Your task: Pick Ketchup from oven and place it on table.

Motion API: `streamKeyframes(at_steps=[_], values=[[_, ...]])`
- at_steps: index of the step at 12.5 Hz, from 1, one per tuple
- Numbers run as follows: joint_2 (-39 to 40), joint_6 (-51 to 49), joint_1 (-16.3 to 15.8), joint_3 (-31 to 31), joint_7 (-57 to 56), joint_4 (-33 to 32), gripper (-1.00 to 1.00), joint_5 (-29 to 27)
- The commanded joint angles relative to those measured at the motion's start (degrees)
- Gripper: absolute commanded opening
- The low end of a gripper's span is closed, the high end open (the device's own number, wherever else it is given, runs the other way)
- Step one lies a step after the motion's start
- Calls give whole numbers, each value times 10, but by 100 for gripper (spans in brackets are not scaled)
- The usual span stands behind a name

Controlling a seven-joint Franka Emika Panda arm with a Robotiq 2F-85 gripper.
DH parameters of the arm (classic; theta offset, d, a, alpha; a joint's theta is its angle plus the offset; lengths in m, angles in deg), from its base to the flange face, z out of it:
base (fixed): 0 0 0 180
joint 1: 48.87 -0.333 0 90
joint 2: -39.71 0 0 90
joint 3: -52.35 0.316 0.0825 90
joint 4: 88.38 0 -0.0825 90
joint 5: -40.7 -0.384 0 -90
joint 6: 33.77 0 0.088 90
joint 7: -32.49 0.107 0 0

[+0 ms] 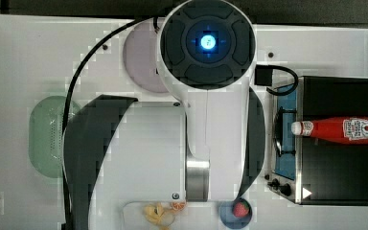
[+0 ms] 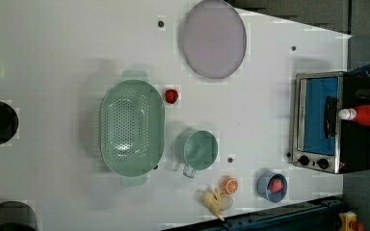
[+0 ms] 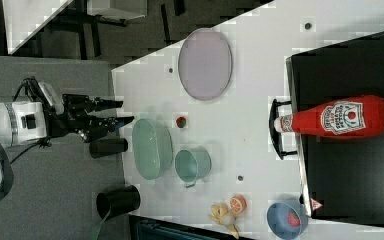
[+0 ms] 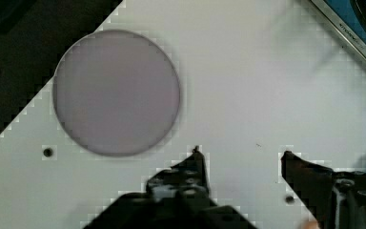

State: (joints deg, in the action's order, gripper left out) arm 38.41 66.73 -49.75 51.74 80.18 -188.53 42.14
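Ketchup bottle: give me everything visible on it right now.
The Ketchup is a slim red bottle, plastic by the look, with a white cap and a red-and-white label. It lies on its side on the black top of the oven, not inside. Its cap end reaches the front edge above the door handle, pointing toward the table. Only the oven touches it; the gripper is far off, nothing between its fingers.

Red Ketchup [image 1: 338, 130] bottle w/ white cap is lying flat atop black-topped oven [image 1: 335, 182], cap overhanging door side; oven's sitting on white table [image 1: 24, 62].
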Motion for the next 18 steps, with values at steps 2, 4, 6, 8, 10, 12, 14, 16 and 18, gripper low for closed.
streamKeyframes(at_steps=[2,4,6,8,10,12,14,16,18], values=[[-145,-95,1,-41,-2,-53,82,-14],[-144,-94,2,-44,-2,-53,100,-14],[-140,-88,3,-57,-2,-53,100,-14],[-129,-81,7,-82,-2,-53,100,-14],[-111,-59,13,-116,-2,-53,100,-14],[-88,-27,20,-156,-3,-53,100,-14],[-61,6,24,-195,-4,-53,100,-14],[-32,46,26,-233,-4,-53,100,-14],[0,102,29,-267,-4,-52,100,-14]])
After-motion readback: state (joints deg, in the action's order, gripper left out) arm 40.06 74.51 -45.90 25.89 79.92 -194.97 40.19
